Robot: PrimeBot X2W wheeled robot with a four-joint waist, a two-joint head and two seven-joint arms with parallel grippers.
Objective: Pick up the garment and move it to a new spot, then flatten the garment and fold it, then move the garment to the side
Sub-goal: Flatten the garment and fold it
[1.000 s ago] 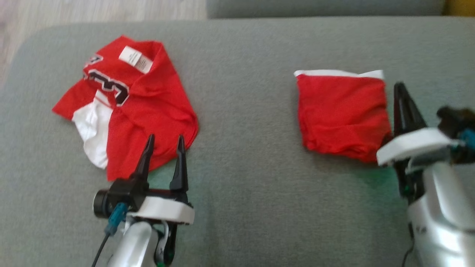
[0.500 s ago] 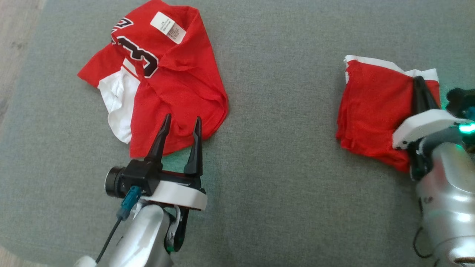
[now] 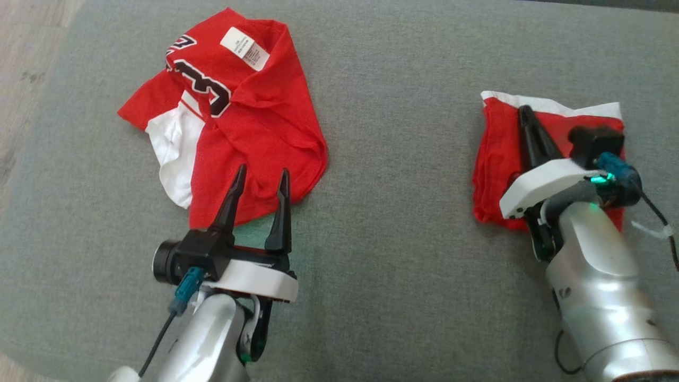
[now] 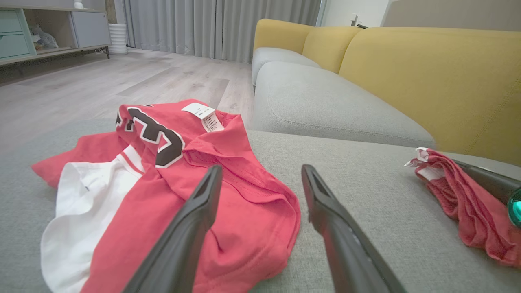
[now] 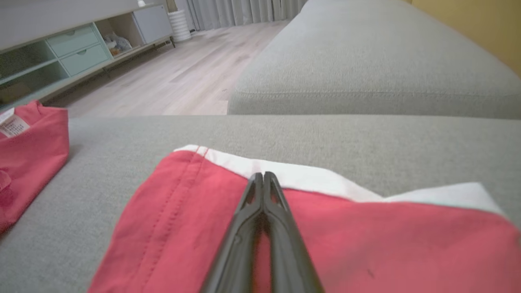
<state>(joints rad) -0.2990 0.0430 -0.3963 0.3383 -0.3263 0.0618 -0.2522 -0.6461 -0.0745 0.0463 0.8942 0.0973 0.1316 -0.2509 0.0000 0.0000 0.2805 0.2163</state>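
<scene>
A crumpled red and white garment point(image 3: 254, 127) with a black number and a white label lies at the left of the grey cushion point(image 3: 392, 159). My left gripper point(image 3: 263, 170) is open, with its tips over the near hem of that garment point(image 4: 252, 203) and nothing between the fingers. At the right lies a folded red garment point(image 3: 493, 154) with a white far edge. My right gripper point(image 3: 525, 109) is shut and points across the top of the folded garment point(image 5: 366, 244). Its tips point(image 5: 263, 174) reach almost to the white edge. No cloth shows between the fingers.
Wood floor point(image 3: 26, 63) runs past the cushion's left edge. Another grey seat cushion point(image 4: 325, 101) and yellow backrests point(image 4: 427, 73) stand beyond. A low cabinet with drawers point(image 5: 61, 49) stands across the floor. Bare grey fabric separates the two garments.
The head camera has tilted down and shifted. My right gripper has moved left, from beside the folded garment's right edge to over its top. The left gripper holds its place at the crumpled garment's hem.
</scene>
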